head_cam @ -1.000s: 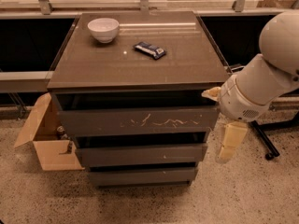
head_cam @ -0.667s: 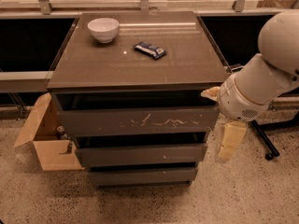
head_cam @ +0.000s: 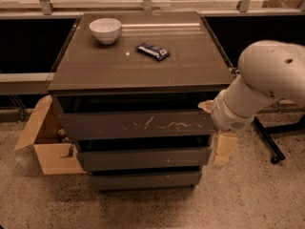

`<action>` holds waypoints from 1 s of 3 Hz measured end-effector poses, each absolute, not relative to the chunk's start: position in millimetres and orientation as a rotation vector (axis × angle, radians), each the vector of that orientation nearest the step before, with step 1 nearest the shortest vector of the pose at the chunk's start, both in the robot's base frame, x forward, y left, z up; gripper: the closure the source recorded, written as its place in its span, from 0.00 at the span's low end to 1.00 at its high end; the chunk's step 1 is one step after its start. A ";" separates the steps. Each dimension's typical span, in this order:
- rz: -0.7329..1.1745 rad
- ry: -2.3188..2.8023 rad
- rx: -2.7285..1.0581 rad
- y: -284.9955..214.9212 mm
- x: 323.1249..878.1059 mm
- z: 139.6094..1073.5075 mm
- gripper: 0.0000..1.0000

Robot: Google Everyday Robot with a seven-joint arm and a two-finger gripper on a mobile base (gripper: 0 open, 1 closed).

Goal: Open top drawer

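Observation:
The top drawer (head_cam: 138, 125) is the widest grey-brown front of the cabinet, without a handle, with pale squiggly scratches across its middle. A dark gap shows between it and the cabinet's top slab (head_cam: 138, 66). My gripper (head_cam: 222, 149) hangs pale and pointing down at the cabinet's right side, level with the right end of the top drawer and the second drawer (head_cam: 143, 157). My white arm (head_cam: 267, 80) reaches in from the right. The gripper holds nothing that I can see.
A white bowl (head_cam: 105, 30) and a dark wrapped snack bar (head_cam: 152, 51) lie on the cabinet top. An open cardboard box (head_cam: 47, 142) stands on the floor at the left. A lowest drawer (head_cam: 145, 179) sits below. A black stand leg (head_cam: 267, 140) crosses the floor at right.
My arm and gripper have moved a little left, closer to the cabinet's right side. The drawers, bowl and snack bar have not moved.

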State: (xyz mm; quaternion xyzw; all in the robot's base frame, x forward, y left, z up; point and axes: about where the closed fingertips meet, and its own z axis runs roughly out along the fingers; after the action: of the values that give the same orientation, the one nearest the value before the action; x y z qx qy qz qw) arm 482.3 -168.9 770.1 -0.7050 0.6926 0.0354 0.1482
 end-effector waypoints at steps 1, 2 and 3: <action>0.081 1.942 -2.061 -169.7 508.2 732.4 0.00; 0.059 1.896 -2.056 -171.2 541.0 704.9 0.00; 0.064 1.881 -2.034 -173.5 571.6 684.7 0.00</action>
State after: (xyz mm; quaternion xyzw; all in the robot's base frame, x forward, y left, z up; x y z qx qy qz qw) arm 571.6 -173.5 684.7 -0.7215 0.6671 0.0228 0.1843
